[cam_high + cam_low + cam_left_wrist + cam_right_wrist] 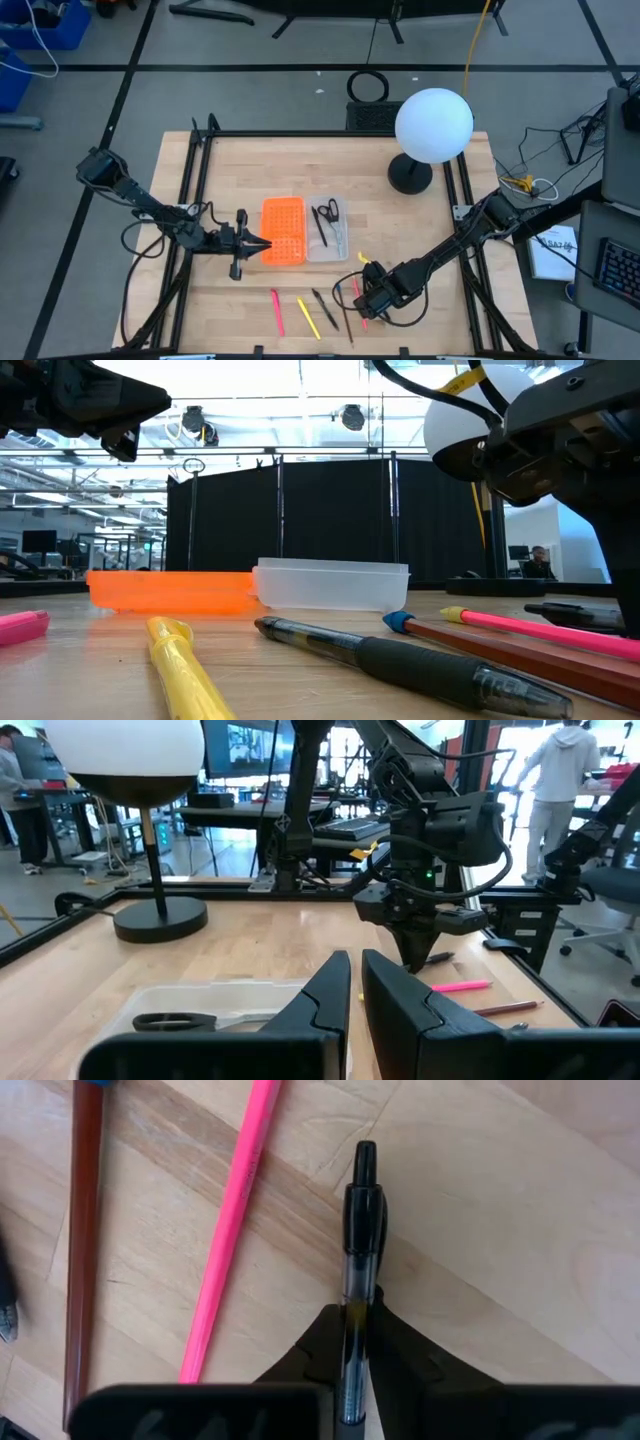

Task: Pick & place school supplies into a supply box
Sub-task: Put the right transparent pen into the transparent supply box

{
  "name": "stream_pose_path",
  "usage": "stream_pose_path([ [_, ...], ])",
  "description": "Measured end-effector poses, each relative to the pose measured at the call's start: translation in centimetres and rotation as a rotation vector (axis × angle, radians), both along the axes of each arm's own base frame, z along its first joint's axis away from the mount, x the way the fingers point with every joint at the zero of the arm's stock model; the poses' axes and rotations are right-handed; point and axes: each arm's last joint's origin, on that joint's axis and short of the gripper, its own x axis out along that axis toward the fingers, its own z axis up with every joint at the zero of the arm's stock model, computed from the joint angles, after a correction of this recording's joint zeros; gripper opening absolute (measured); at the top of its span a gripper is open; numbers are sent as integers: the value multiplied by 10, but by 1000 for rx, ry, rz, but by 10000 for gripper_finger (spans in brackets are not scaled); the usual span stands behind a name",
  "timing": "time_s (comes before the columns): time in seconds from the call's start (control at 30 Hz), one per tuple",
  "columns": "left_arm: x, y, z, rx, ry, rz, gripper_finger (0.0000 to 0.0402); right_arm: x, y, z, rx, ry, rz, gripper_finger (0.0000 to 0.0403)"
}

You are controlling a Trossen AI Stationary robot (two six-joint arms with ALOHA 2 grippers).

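Note:
The supply box lies open at mid-table, with its orange gridded panel (pixel 283 232) (pixel 170 590) beside its clear tray (pixel 328 232) (pixel 333 585). Black-handled scissors (pixel 327 211) (pixel 175 1020) and a dark pen (pixel 320 228) lie in the tray. Near the front edge lie a pink pen (pixel 277 311), a yellow one (pixel 308 317), a black pen (pixel 400 655), a brown pencil (pixel 85 1230) and a pink pencil (pixel 230 1230). My right gripper (pixel 368 292) (pixel 357 1315) stands over these, shut on a black-and-clear pen (pixel 360 1230). My left gripper (pixel 258 245) (pixel 352 990) hovers shut, raised, at the orange panel's left edge. My right gripper pinches the pen's clear barrel (pixel 355 1295) between its two fingers, just behind the black clip end (pixel 362 1200). The fingers come from above, pointing down. The pen lies level close over the wood; whether it is lifted clear I cannot tell.
A white globe lamp (pixel 433 125) on a black round base (pixel 410 175) stands at the far right of the table. Black frame rails (pixel 195 200) run along both sides. Bare wood lies left of the box and between the box and the pens.

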Motion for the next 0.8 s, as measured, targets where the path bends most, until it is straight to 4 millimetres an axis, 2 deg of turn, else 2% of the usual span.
stream_pose_path([
  [0.2,0,-1,4,133,-42,-26,35,2,3,4,-27,-8,64,24],
  [0.43,-1,-1,8,166,-85,-33,35,8,11,34,-41,-91,92,24],
  [0.63,-1,-1,8,270,-91,-21,35,4,4,63,-95,-171,114,24],
  [0.8,-1,-1,8,297,-93,-19,35,1,1,69,-132,-182,147,24],
])
